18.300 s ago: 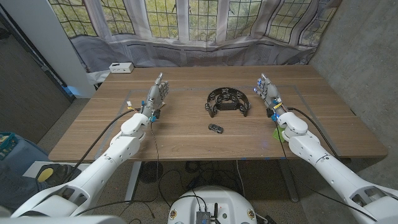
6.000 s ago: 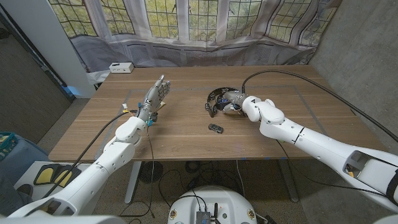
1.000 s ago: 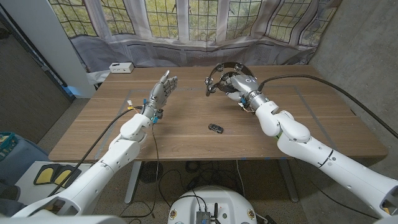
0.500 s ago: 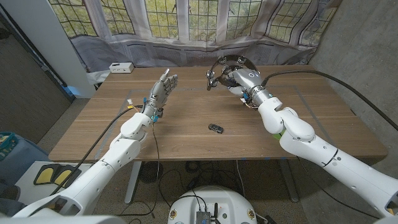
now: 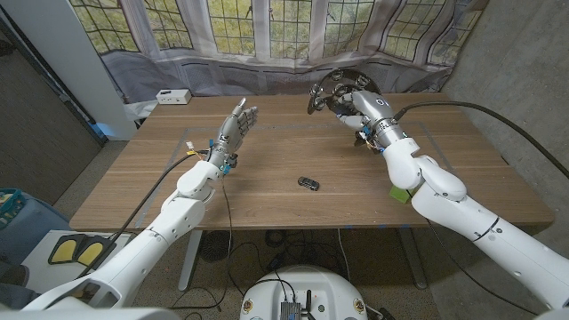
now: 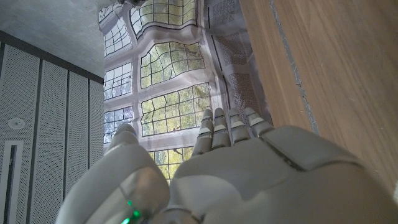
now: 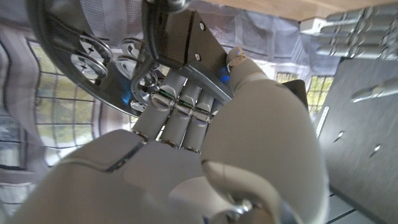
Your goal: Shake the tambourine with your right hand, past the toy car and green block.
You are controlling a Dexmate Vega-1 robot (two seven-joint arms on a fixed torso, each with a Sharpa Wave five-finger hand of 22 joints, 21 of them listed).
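My right robot hand [image 5: 363, 105] is clamped on the tambourine [image 5: 331, 90], holding it up off the desk [image 5: 267, 191] above the far edge, in front of the curtain. In the right wrist view my fingers [image 7: 180, 115] wrap the black grip of the tambourine [image 7: 93, 56], and its dark rim with the shiny metal jingles curves away past them. I can read no brand, label or writing on it; the jingles carry only small stamped marks too fine to make out.

The toy car [image 5: 308, 183], small and dark, sits on the desk near the middle, well apart from my raised hand. The green block [image 5: 400, 194] lies close to the desk's near right side, partly hidden under my right forearm.

My left robot hand [image 5: 236, 127] is held up over the left part of the desk, fingers apart and straight, holding nothing. The left wrist view shows its palm side with the fingers reaching toward the leaded windows.

A small white box [image 5: 172, 96] rests at the far left corner of the desk; any writing on it is too small to read.
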